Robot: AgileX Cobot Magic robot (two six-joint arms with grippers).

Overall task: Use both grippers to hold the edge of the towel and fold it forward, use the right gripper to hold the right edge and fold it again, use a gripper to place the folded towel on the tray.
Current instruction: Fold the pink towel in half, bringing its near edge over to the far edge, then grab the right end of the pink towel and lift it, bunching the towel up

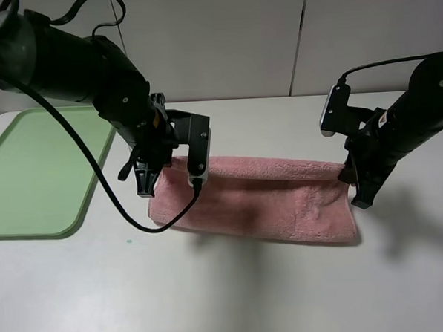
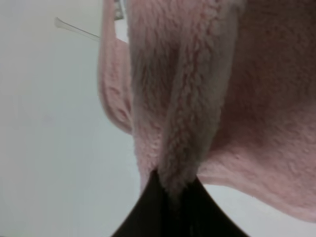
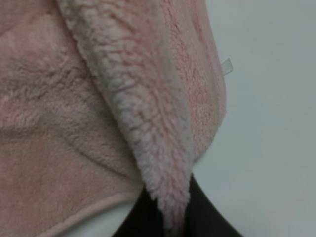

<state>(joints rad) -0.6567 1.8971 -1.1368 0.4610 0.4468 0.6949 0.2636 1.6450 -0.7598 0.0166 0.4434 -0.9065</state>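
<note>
Two black grippers are each clamped on the towel point(image 1: 268, 201), a pink, fluffy terry cloth. The left gripper point(image 1: 144, 183) has its jaws closed on a thick fold of the cloth; in its wrist view the pile rises straight out from between the black fingers point(image 2: 143, 219). The right gripper point(image 1: 357, 192) is likewise closed on the edge of the towel point(image 3: 148, 148), which stands up as a plush ridge from its tips.

Between the two grippers the held edge runs as a raised band, and the rest of the cloth spreads from it onto the table, toward the camera. Beside the right gripper's hold a thin stitched hem point(image 3: 89, 210) shows, and farther out along the cloth sits a small white tag point(image 3: 226, 65), too blurred to read.

From the left gripper's wrist a black cable point(image 1: 111, 194) loops down past the near corner of the towel. Under everything is a plain white table point(image 1: 213, 293), with pale wall panels point(image 1: 222, 39) behind it.

Beyond the left gripper, on the side away from the right one, lies the light green tray point(image 1: 36, 168), apart from the towel with bare table between them. Bare tabletop also stretches outward from the right gripper and in front of the cloth.
</note>
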